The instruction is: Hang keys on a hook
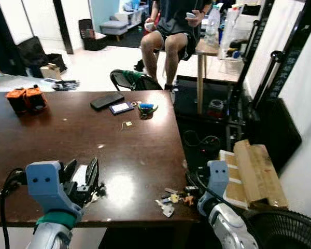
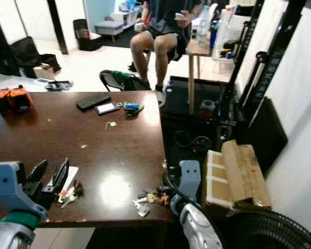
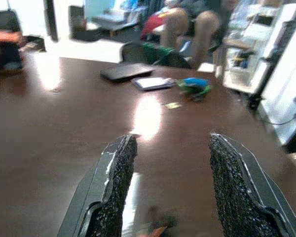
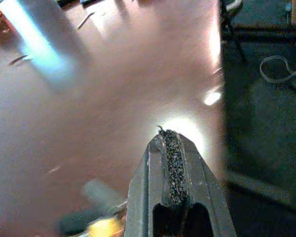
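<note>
Dark brown table [image 1: 119, 140], keys [image 1: 172, 199] at near right edge beside right gripper [image 4: 171, 148], fingers together, left gripper [image 3: 172, 187] spread apart near left, no readable writing

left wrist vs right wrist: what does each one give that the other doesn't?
Left wrist: the left tool with fingers spread open, plus the black phone, a card and a blue-green item far across the table.

Right wrist: the right tool shut, blurred keys to the left of it, and the dark floor past the table edge.

Both: the glossy brown table.
</note>
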